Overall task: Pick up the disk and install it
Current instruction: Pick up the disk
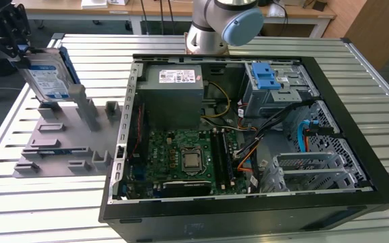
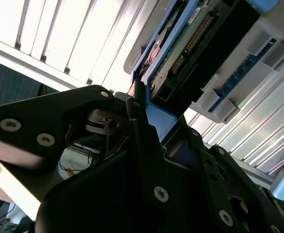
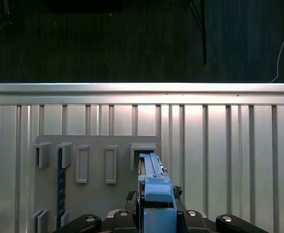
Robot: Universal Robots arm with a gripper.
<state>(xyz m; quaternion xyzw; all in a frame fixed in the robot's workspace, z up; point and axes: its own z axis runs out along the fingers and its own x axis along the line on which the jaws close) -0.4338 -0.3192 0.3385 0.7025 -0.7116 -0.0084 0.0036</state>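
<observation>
Slatted metal table [image 1: 46, 202] carrying an open computer case [image 1: 248, 210] and, toward the exterior view's left, a grey rack [image 1: 59, 147]. I see the end effector [image 1: 18, 48] clenched on one end of the disk [image 1: 46, 80], on its blue rail. The disk hangs tilted over the rack, label showing, well apart from the case. In the first wrist view it appears edge-on, above a rack slot. I cannot tell whether it touches the rack.
</observation>
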